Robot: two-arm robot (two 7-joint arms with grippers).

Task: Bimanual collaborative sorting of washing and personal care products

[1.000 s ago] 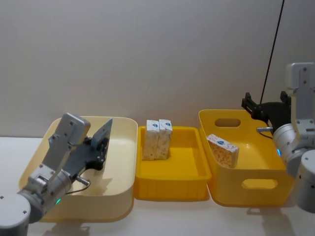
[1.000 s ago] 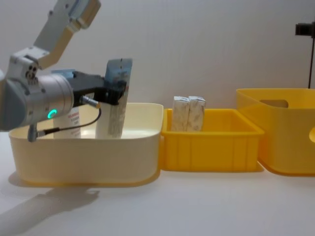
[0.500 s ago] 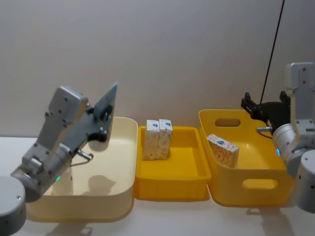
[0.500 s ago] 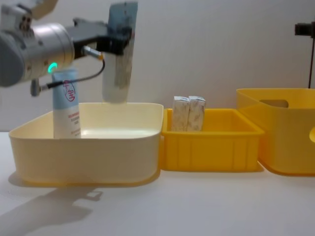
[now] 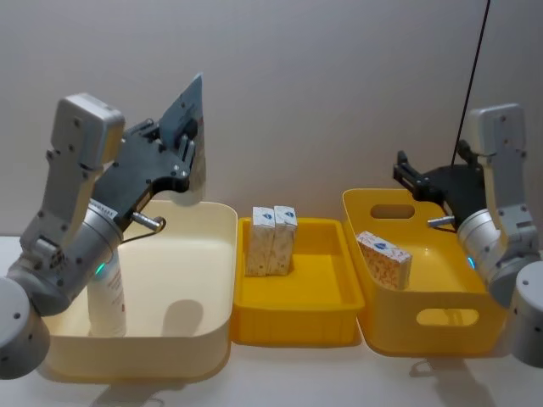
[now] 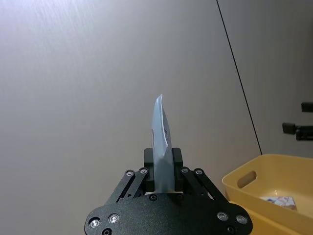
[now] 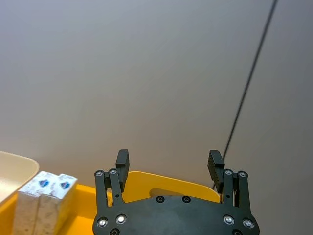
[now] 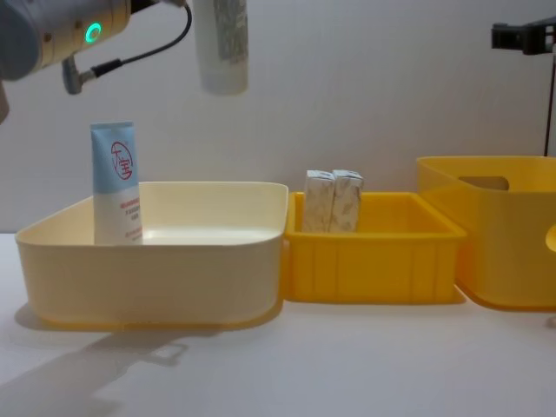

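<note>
This is looking like a robot lab or test room. A plain grey wall (image 8: 365, 87) is standing behind a white surface (image 8: 347, 365). Three plastic bins are sitting on it in a neat row: a cream bin (image 8: 174, 269), a small yellow bin (image 8: 373, 261) and a big yellow bin (image 8: 504, 252). A thin black cable (image 5: 473, 76) is hanging down the wall. The robot's left tool (image 6: 163, 159) and right tool (image 7: 168, 157) are reaching in from the two sides. A green light (image 8: 91, 33) is glowing on the left arm (image 8: 43, 35).

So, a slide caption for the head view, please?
Left gripper holds a tube above the cream bin; right gripper hangs open.
</note>
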